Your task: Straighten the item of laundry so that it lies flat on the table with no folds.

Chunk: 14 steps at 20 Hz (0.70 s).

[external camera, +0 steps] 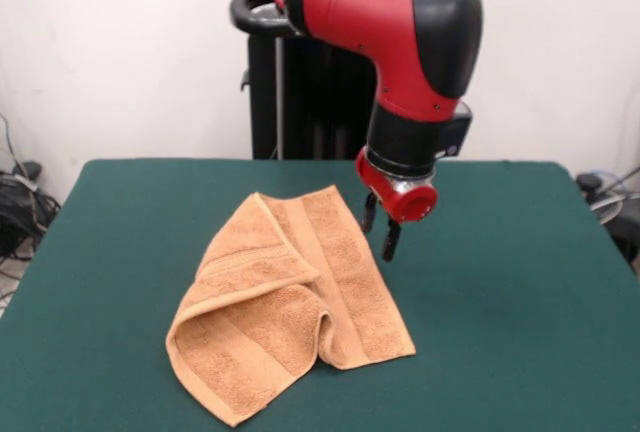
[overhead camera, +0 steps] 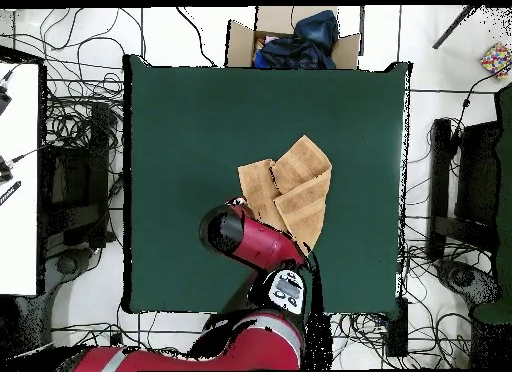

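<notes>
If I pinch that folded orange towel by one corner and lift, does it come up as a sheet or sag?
Probably sags: the towel already drapes over itself in soft rounded folds, so it looks floppy. Its looped terry pile suggests it will grip rather than slip against the table. The gripper hangs beside its edge, holding nothing.

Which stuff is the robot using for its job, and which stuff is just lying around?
For the job: the towel, folded over itself; the green table; the gripper, beside the towel.

Just lying around: the cardboard box of dark cloth; floor cables.
</notes>
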{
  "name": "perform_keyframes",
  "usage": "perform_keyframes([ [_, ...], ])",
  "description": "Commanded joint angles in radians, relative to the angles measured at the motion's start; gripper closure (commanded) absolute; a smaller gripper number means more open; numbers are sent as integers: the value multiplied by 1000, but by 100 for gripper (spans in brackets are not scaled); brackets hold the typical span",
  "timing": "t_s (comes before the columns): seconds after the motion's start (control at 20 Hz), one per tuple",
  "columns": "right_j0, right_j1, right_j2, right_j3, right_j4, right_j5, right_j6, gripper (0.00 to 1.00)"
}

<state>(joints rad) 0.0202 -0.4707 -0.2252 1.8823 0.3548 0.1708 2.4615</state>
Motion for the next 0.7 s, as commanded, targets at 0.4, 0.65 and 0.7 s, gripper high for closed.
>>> perform_keyframes([
  [0.4,-58,70,61,-4,43,26,151,0],
  [0.65,-86,68,69,33,18,-13,141,0],
  [0.7,-90,66,70,40,14,-18,138,0],
])
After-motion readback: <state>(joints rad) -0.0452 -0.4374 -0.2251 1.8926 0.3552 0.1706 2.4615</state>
